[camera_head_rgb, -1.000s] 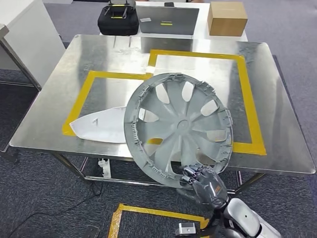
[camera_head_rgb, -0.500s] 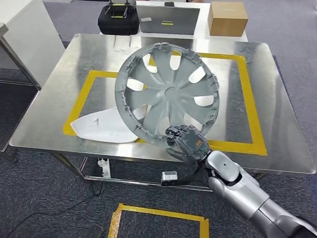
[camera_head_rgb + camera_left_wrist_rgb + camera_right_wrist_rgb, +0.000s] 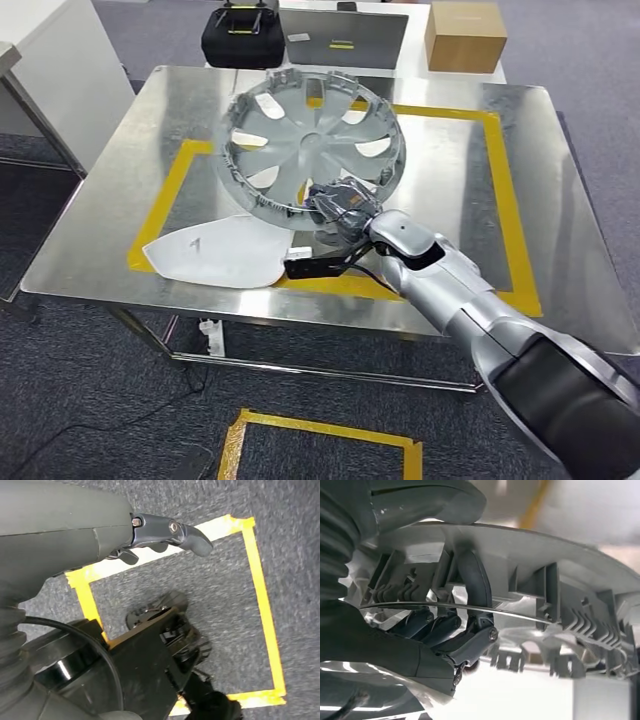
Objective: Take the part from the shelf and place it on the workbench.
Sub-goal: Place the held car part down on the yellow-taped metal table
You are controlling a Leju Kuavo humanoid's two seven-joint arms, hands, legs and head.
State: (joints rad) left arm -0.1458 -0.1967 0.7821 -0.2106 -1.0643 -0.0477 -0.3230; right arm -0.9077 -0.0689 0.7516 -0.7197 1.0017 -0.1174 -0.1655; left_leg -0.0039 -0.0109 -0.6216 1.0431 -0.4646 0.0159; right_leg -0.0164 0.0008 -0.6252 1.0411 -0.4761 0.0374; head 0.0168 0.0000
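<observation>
grey wheel cover | gripped by right hand | above steel workbench

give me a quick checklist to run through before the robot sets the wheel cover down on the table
1. Right hand grips the wheel cover at its near rim: ok.
2. Cover over the workbench: ok.
3. Cover resting on the bench: cannot tell; it looks tilted.
4. White panel apart from the cover: cannot tell; their edges meet in the head view.
5. Left hand holds nothing: ok.
</observation>
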